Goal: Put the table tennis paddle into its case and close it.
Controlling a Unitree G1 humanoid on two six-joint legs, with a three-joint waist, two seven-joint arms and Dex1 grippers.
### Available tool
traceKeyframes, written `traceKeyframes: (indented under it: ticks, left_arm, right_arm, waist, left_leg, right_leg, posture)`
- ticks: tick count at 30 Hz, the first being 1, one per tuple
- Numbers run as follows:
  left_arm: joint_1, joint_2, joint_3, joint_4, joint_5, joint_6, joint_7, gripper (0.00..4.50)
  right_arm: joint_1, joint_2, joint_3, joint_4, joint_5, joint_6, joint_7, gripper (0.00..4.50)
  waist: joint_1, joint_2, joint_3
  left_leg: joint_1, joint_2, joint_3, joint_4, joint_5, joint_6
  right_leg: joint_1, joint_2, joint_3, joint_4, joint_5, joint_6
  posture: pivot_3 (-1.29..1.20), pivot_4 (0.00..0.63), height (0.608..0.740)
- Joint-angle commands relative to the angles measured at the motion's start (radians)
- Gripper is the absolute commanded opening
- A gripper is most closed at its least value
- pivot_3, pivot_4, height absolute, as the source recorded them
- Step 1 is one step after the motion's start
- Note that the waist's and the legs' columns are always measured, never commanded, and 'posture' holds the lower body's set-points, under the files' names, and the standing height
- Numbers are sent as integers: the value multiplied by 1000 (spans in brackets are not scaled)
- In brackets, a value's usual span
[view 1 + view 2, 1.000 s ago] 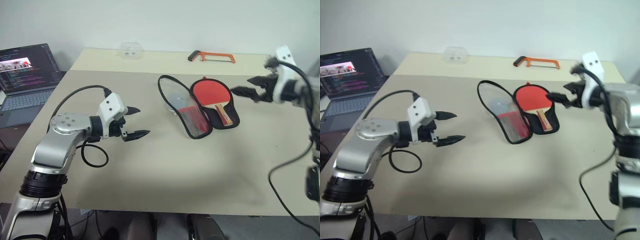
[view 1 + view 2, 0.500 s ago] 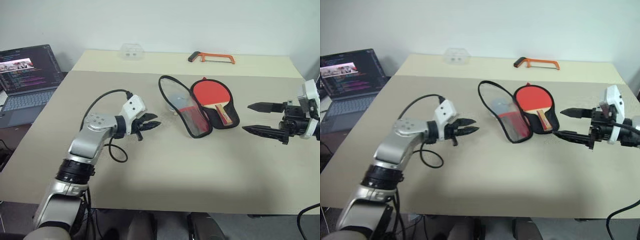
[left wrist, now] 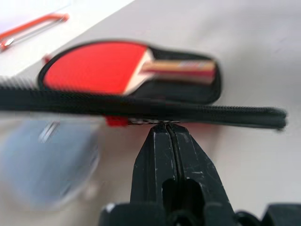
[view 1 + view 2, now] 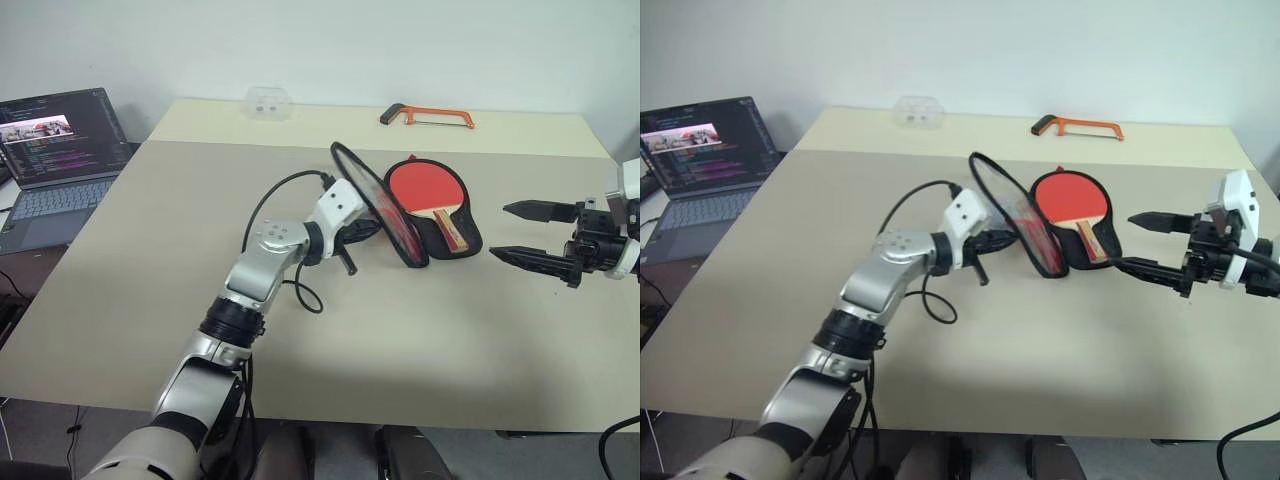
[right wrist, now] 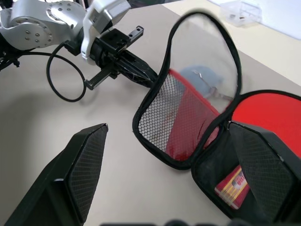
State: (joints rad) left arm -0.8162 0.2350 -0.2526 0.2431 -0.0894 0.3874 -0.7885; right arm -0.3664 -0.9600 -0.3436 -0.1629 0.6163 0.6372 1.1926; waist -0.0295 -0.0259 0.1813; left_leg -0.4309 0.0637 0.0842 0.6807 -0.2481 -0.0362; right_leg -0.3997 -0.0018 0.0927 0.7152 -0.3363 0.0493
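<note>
The table tennis paddle (image 4: 425, 185), red blade with a striped wooden handle, lies in the black lower half of the open case (image 4: 470, 240). The case's lid (image 4: 390, 215), red with black mesh and a clear panel, stands tilted up on edge beside the paddle. My left gripper (image 4: 372, 227) is shut, and its tips touch the lid's black zip edge (image 3: 141, 110) from the outer side. The right gripper (image 4: 500, 232) hangs open to the right of the case, apart from it, with nothing between its fingers (image 5: 84, 165).
An orange hacksaw (image 4: 430, 115) and a clear plastic box (image 4: 266, 100) lie at the table's far edge. An open laptop (image 4: 60, 140) stands on a lower surface to the left. The left arm's black cable (image 4: 285, 290) loops over the table near the case.
My left gripper shut and swung right to the case lid, which has tipped up from lying flat. The right gripper drew back from the paddle and stays open.
</note>
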Motion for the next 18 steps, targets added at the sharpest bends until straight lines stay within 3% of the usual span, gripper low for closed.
traceKeyframes:
  ticks: [1, 6, 12, 18]
  left_arm:
    - [-57, -55, -8, 29, 12, -58, 30, 27]
    - [-236, -258, -39, 411, 122, -273, 224, 27]
    - [-413, -398, 5, 838, 179, -501, 419, 27]
    - [-475, -474, 18, 1040, 219, -554, 513, 27]
  right_arm:
    - [6, -24, -63, -46, 30, -16, -17, 4500]
    - [29, -26, -111, -74, 36, -12, -62, 4500]
    - [66, -18, -165, -145, 79, 25, -132, 4500]
    - [88, -29, -188, -202, 117, 58, -174, 4500]
  waist:
    - [1, 0, 0]
    - [8, 0, 0]
    - [3, 0, 0]
    - [-2, 0, 0]
  left_leg:
    - [0, 0, 0, 0, 0, 0]
    - [0, -1, -2, 0, -1, 3]
    - [0, -3, -3, -2, -2, 3]
    - [3, -3, -4, -4, -2, 3]
  right_leg:
    - [0, 0, 0, 0, 0, 0]
    - [3, -1, -2, -2, 0, 1]
    - [4, 0, 0, -7, 0, 1]
    - [5, 1, 2, -5, 0, 1]
  posture:
    - [0, 150, 740]
    - [0, 150, 740]
    - [0, 150, 740]
    - [0, 150, 740]
